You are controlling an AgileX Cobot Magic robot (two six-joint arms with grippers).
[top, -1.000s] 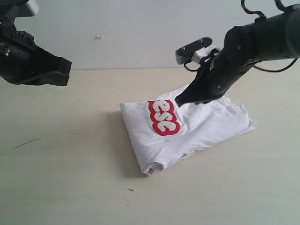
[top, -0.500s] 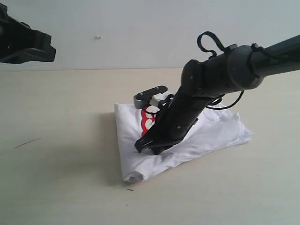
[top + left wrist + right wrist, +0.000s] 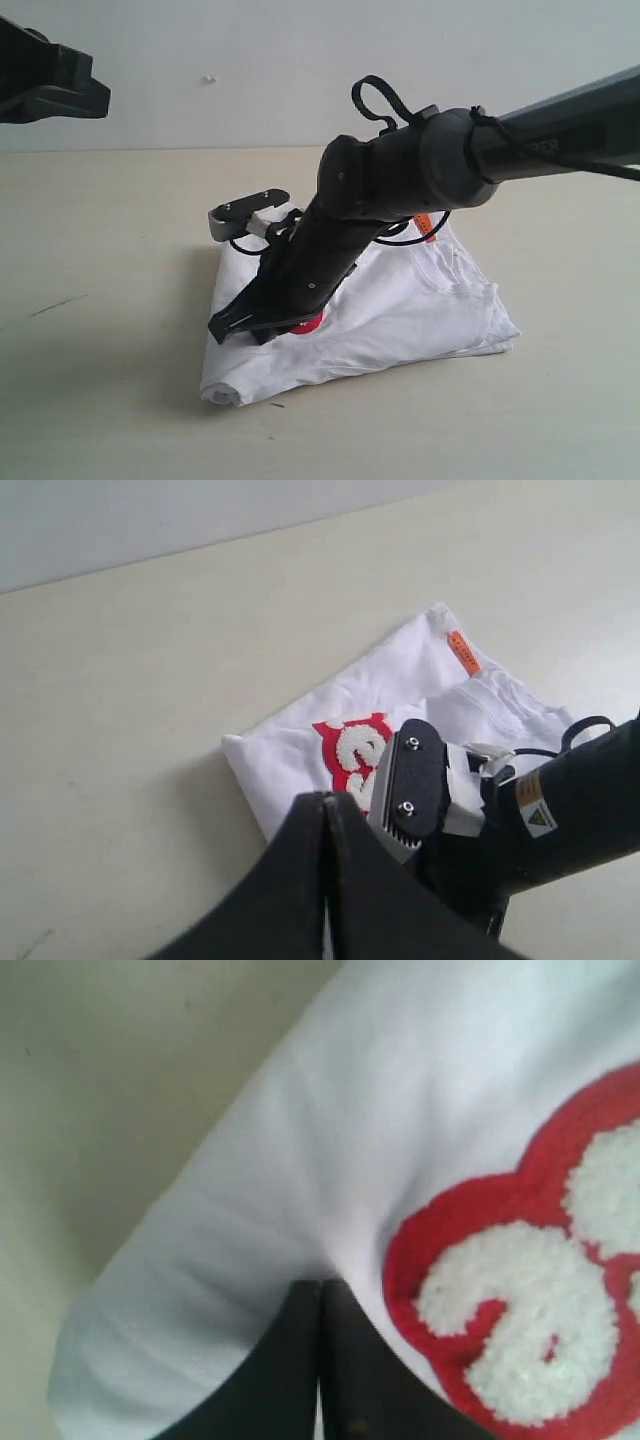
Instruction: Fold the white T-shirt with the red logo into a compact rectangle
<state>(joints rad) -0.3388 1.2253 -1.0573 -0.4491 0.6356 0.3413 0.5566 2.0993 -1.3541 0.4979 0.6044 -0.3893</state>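
Right gripper (image 3: 222, 327): fingers together, tips pressed flat on the folded white cotton T-shirt (image 3: 420, 300) at lower centre, beside its fuzzy red-outlined logo (image 3: 520, 1310). Left gripper (image 3: 325, 880): also closed, upper left, well clear. Suggest light, flat pressure and smoothing outward, so the fold isn't dragged open.

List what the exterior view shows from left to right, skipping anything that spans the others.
Black left gripper → black right gripper → sliver of the red logo → small orange neck tag → right corner of the white cotton T-shirt.
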